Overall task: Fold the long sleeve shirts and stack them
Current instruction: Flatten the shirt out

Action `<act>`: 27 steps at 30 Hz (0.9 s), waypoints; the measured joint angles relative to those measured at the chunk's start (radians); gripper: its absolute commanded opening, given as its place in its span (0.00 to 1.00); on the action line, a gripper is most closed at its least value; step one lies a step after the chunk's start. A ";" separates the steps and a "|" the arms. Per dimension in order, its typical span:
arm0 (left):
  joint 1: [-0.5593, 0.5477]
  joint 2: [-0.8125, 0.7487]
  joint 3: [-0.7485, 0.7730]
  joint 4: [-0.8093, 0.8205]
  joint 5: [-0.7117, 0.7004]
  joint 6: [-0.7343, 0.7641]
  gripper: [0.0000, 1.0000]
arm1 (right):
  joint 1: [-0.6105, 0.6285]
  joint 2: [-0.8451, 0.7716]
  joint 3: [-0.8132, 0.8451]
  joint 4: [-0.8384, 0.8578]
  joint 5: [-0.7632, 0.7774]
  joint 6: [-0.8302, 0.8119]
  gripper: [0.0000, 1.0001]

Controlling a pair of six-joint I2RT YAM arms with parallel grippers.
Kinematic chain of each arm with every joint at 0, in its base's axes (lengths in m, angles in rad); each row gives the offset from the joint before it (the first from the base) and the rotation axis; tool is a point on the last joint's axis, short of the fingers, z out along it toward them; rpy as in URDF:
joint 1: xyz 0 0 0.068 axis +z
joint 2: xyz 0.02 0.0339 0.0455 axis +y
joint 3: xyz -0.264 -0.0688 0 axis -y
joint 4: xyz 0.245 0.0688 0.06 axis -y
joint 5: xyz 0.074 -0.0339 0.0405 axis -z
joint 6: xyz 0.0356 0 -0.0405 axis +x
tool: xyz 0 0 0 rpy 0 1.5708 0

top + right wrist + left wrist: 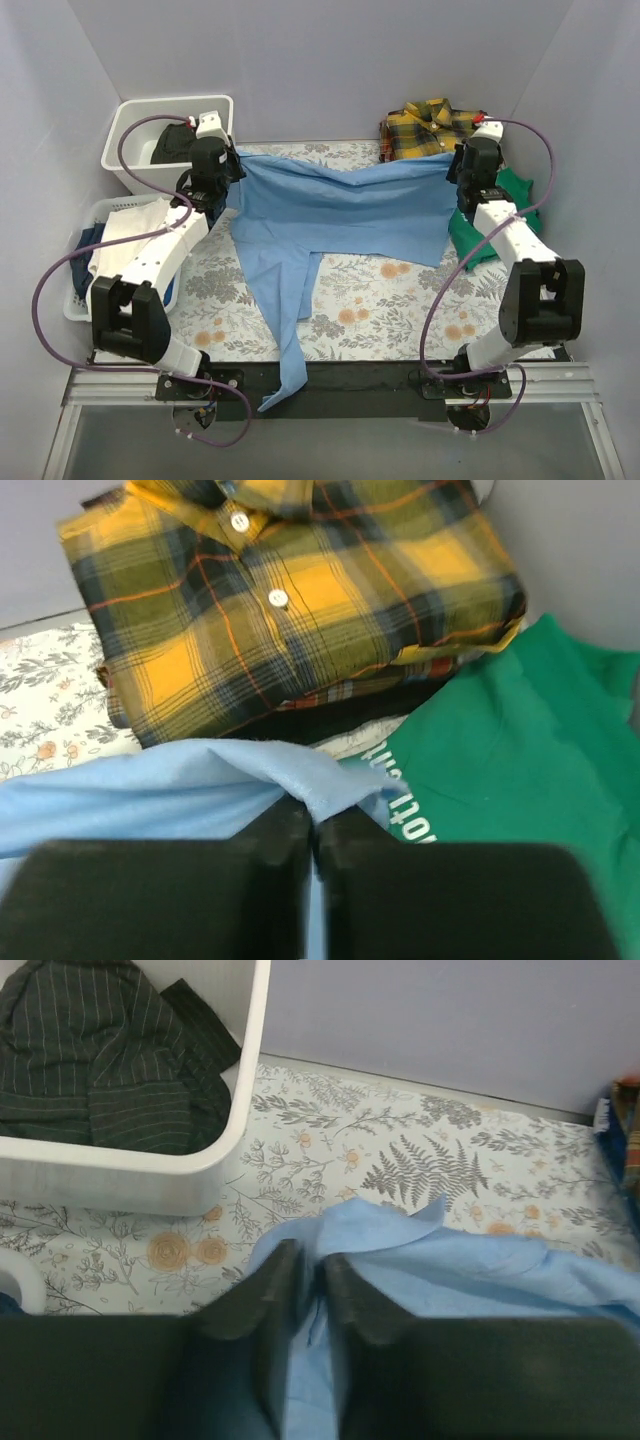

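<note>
The light blue long sleeve shirt (pixel 340 205) hangs stretched between my two grippers across the back of the table. One sleeve (pixel 290 350) trails over the front edge. My left gripper (pixel 232 165) pinches the shirt's left end, with blue cloth (pixel 470 1270) bunched between the near-closed fingers of that gripper (pixel 312 1260). At the right end my right gripper (pixel 452 168) is shut on the shirt, a blue fold (pixel 200 780) draping over the jaws of the gripper (pixel 312 815). The yellow-and-black plaid shirt (pixel 430 128) lies folded at the back right (pixel 290 600).
A green T-shirt (pixel 510 215) with white lettering (pixel 520 750) lies beside the plaid shirt, under my right arm. A white bin (pixel 130 115) at the back left holds a black striped garment (pixel 100 1060). A white basket (pixel 75 300) of clothes stands at the left edge.
</note>
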 measured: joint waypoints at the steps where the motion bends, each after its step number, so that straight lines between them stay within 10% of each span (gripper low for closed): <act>1: 0.001 0.028 0.002 0.017 -0.005 -0.004 0.67 | -0.008 0.032 0.019 -0.008 -0.011 0.014 0.40; 2: 0.004 0.050 0.004 0.025 -0.009 -0.005 0.72 | -0.014 0.065 0.048 -0.018 -0.021 0.024 0.57; 7: 0.032 0.126 0.034 0.038 -0.029 -0.026 0.91 | -0.019 0.183 0.224 -0.086 -0.052 0.046 0.76; 16: 0.098 0.064 0.001 0.040 -0.044 -0.069 0.89 | -0.017 0.132 0.281 -0.220 -0.085 0.075 0.77; 27: 0.100 -0.013 -0.310 -0.060 0.082 -0.201 0.82 | -0.012 -0.075 -0.166 -0.417 -0.217 0.150 0.75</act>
